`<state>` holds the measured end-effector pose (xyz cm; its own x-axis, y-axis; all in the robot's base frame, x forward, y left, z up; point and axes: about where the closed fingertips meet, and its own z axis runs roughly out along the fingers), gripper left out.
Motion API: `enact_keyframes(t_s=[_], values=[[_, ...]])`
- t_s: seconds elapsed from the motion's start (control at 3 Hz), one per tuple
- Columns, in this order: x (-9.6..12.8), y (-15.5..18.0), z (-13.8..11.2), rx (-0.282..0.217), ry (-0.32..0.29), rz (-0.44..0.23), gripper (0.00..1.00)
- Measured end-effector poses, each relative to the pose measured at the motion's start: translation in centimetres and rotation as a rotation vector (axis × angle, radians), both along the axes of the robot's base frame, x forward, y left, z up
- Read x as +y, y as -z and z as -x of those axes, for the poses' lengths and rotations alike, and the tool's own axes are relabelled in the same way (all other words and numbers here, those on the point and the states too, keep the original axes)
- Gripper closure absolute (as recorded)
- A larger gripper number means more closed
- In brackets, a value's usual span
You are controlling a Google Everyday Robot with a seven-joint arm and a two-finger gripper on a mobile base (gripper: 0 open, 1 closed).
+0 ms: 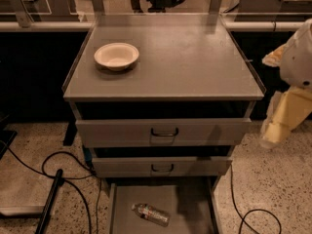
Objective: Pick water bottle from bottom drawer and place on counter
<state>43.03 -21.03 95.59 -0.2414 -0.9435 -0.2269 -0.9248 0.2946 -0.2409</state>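
Observation:
The water bottle [151, 214] is small and clear with a pale label. It lies on its side on the flat grey floor of the open bottom drawer [195, 206], left of the middle. The counter [185, 62] is the broad grey cabinet top above. My gripper [271, 136] hangs at the right edge of the view on a cream and white arm, beside the cabinet's right side at the height of the top handled drawer. It is well above and to the right of the bottle and touches nothing.
A cream bowl [116, 56] stands at the counter's left side. Two handled grey drawers [164, 131] sit above the bottom drawer, slightly pulled out. Black cables [58, 165] and a dark pole lie on the speckled floor at left; another cable [253, 213] lies at right.

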Motion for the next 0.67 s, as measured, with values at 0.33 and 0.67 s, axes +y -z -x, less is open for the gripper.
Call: enact_keyframes(t_s=[0.33, 0.67], values=[[1.6, 5.8, 1.2, 0.035, 0.061, -0.054, 0.00], [3.5, 12.3, 1.9, 0.142, 0.107, -0.080, 0.00]])
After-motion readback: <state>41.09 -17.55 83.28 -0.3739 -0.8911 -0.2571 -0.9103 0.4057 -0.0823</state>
